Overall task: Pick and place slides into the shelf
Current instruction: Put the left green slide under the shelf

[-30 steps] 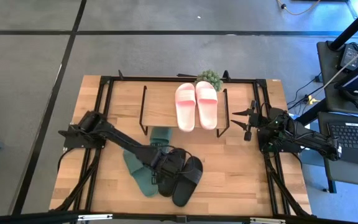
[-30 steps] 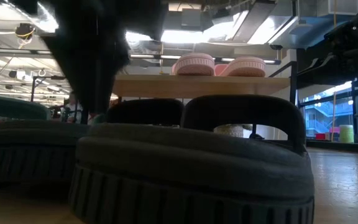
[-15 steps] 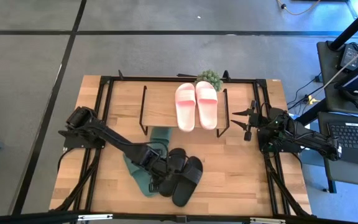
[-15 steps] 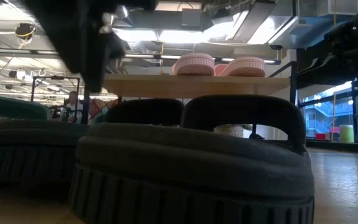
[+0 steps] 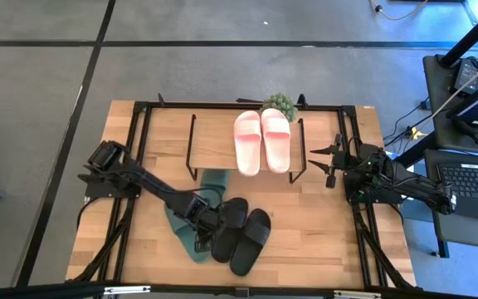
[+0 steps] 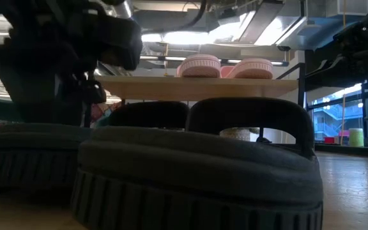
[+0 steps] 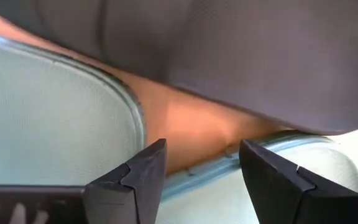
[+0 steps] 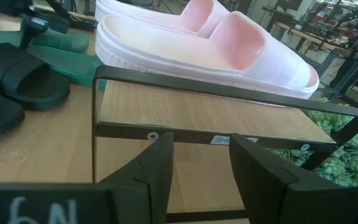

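Left claw down among the loose slides

Its fingers stand apart, holding nothing, green slides beneath and black slides just beside. Pink slides rest on the shelf, before the parted, empty right claw.

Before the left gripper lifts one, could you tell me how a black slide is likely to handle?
The black slide looks thick and ribbed along its sole, so probably stiff and grippy. Lying flat on the table, it seems unlikely to roll. It lies right beside its mate, which may drag along.
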Robot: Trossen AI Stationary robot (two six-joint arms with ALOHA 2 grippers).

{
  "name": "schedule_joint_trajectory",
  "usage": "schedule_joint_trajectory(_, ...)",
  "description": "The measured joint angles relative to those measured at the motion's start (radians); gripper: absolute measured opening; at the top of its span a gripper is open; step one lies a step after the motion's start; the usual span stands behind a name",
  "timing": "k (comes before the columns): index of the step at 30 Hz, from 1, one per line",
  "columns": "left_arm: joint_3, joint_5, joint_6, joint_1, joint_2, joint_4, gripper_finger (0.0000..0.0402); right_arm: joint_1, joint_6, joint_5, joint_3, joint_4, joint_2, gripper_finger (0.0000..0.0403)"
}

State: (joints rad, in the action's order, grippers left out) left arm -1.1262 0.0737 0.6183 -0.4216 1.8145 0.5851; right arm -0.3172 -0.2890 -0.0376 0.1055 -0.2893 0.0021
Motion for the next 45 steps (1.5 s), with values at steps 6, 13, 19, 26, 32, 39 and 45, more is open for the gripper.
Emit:
schedule_joint_trajectory(6,0.025,-0.007,-0.029,0.047,0.0,0.005,0.0195,0.0,0.0,0.0,0.0,0.0,0.0,0.0157)
schedule_joint_trajectory(13,0.025,-0.072,-0.102,0.12,0.0,0.003,0.0195,0.0,0.0,0.0,0.0,0.0,0.0,0.0157)
schedule_joint_trajectory(19,0.025,-0.1,-0.137,0.181,0.0,0.009,0.0195,0.0,0.0,0.0,0.0,0.0,0.0,0.0157)
schedule_joint_trajectory(26,0.025,-0.123,-0.174,0.223,0.0,0.01,0.0195,0.0,0.0,0.0,0.0,0.0,0.0,0.0157)
schedule_joint_trajectory(32,0.026,-0.137,-0.18,0.235,0.0,0.059,0.0195,0.0,0.0,0.0,0.0,0.0,0.0,0.0157)
schedule_joint_trajectory(39,0.026,-0.234,-0.179,0.235,0.0,0.077,0.0195,0.0,0.0,0.0,0.0,0.0,0.0,0.0157)
schedule_joint_trajectory(45,0.026,-0.234,-0.156,0.218,-0.005,0.078,0.0195,0.0,0.0,0.0,0.0,0.0,0.0,0.0157)
